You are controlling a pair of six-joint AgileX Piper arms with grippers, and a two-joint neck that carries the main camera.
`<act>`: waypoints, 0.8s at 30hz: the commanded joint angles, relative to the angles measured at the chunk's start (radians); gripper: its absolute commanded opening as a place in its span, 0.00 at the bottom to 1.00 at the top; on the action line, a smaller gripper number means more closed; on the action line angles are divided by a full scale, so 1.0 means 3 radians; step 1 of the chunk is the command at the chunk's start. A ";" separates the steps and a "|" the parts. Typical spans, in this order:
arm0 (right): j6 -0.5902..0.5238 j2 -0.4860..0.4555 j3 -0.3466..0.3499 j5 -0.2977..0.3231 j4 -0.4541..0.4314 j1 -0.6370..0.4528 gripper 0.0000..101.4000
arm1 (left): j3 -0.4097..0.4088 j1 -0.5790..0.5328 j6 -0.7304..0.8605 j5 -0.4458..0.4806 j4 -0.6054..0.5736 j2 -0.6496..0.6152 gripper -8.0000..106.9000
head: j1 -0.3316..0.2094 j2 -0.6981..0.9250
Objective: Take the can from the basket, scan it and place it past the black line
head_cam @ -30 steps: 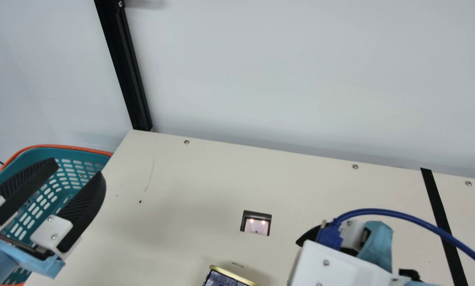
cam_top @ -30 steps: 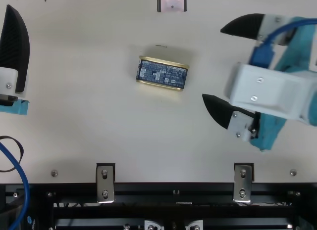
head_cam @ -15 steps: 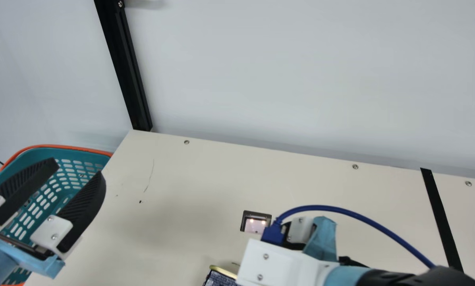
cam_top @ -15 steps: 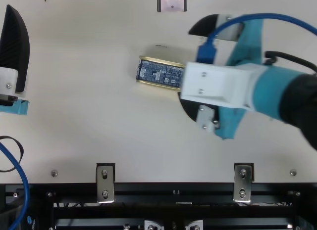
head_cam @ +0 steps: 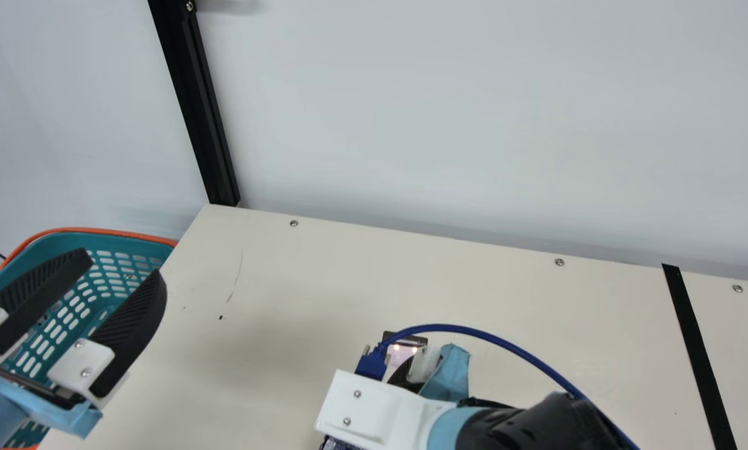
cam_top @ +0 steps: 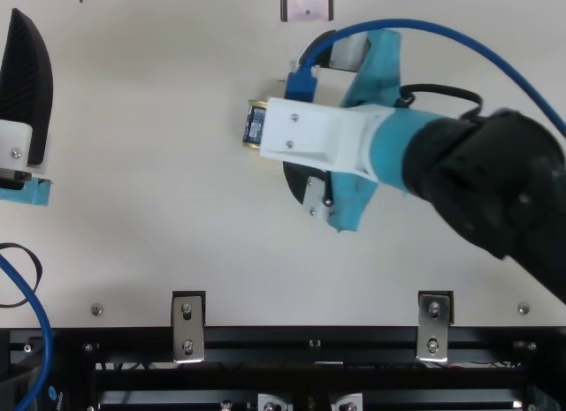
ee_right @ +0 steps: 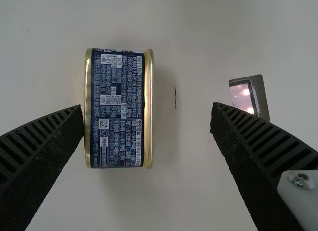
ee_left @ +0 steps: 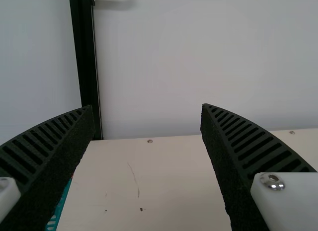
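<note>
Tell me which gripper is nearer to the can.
Right. The right gripper is above the can; the left gripper is well off to the left, seen against the basket.

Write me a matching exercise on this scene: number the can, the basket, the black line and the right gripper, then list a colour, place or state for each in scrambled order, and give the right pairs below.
Things:
1. Can
2. Basket
3. Black line
4. Right gripper

Colour, place or state:
a. Teal, with slotted holes
b. Open, above the can
c. Dark blue with gold rims
d. At the main view's right, a strip across the table

Right pairs: 1-c, 2-a, 3-d, 4-b
</note>
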 commanded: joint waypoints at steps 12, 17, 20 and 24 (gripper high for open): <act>0.0449 0.0325 -0.0036 -0.0134 -0.0165 0.0084 1.00 | 0.0000 0.0000 0.0000 0.0000 0.0000 0.0000 0.85 | -0.0107 -0.0001; 0.0511 0.0359 -0.0008 -0.0160 -0.0143 0.0116 0.78 | 0.0000 0.0000 0.0000 0.0000 0.0000 0.0000 0.85 | -0.0107 -0.0001; 0.0500 0.0359 -0.0005 -0.0178 -0.0049 0.0127 0.00 | 0.0000 0.0000 0.0000 0.0000 0.0000 0.0000 0.85 | -0.0107 -0.0001; 0.0452 0.0351 -0.0002 -0.0182 0.0055 0.0135 0.00 | 0.0000 0.0000 0.0000 0.0000 0.0000 0.0000 0.85 | -0.0107 -0.0001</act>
